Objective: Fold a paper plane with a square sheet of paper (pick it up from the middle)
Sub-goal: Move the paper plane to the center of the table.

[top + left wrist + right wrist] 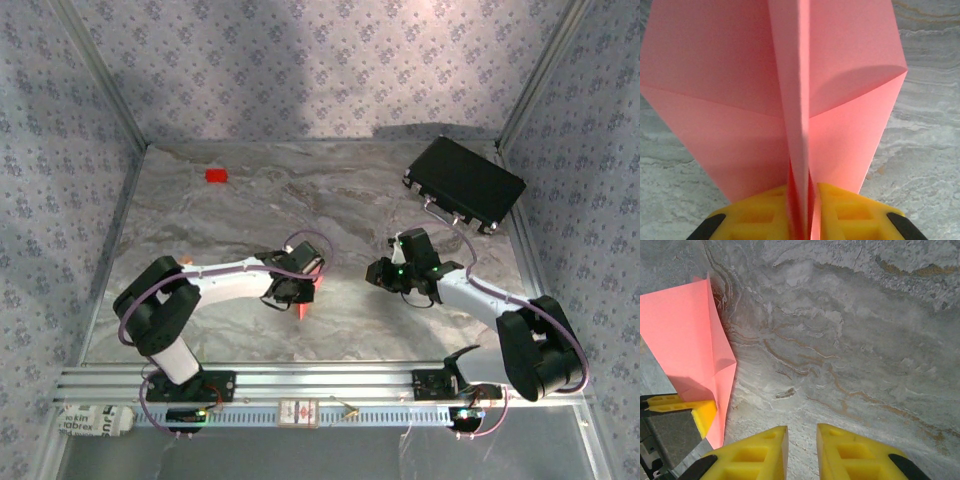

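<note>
The salmon-pink square sheet of paper is folded into a pointed paper plane (730, 75) with an upright centre crease. My left gripper (802, 212) is shut on that centre fold, the wings spreading to both sides above the marble table (920, 150). In the top view the left gripper (296, 290) is at the table's middle, with the pink tip (303, 305) sticking out toward the near edge. The right wrist view has the plane (685, 335) at its left. My right gripper (802, 442) hovers over bare table to the right (383, 272), jaws slightly open and holding nothing.
A small bright red block (216, 175) lies at the back left. A black rectangular case (463, 183) sits at the back right corner. Patterned walls close in the table on three sides.
</note>
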Available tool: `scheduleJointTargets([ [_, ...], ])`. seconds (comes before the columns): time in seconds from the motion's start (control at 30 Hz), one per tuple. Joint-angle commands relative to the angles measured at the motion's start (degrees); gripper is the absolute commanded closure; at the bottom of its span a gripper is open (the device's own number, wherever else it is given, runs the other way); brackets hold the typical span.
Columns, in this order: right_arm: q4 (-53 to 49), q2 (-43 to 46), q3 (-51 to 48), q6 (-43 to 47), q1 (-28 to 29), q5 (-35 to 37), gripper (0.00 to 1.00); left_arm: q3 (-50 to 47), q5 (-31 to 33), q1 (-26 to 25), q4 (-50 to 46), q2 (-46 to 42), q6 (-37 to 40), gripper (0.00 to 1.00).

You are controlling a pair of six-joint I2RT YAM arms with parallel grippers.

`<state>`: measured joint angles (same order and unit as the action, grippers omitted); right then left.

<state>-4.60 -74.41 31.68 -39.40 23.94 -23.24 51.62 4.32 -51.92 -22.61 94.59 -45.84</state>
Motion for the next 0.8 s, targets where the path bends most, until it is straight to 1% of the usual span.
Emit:
scheduleJointTargets([
  [0.0, -1.27, 0.18, 1.02, 0.89, 0.12, 1.14, 0.77, 1.55, 0.09, -0.71, -2.26, 0.82, 1.01, 0.81],
  [0.17, -0.87, 0.26, 0.58, 0.64, 0.14, 1.18, 0.77, 1.82, 0.66, -0.9, -2.61, 1.74, 1.32, 0.81],
  [0.6, -1.28, 0.81, 0.16, 0.99, -0.19, 1.64, 0.77, 4.47, 2.55, -2.39, -5.46, 7.55, 1.0, 0.81],
  [0.77, -1.65, 1.94, -0.47, 1.15, -0.82, 1.76, 0.77, 6.05, 2.89, -2.65, -6.17, 8.89, 0.7, 0.79],
])
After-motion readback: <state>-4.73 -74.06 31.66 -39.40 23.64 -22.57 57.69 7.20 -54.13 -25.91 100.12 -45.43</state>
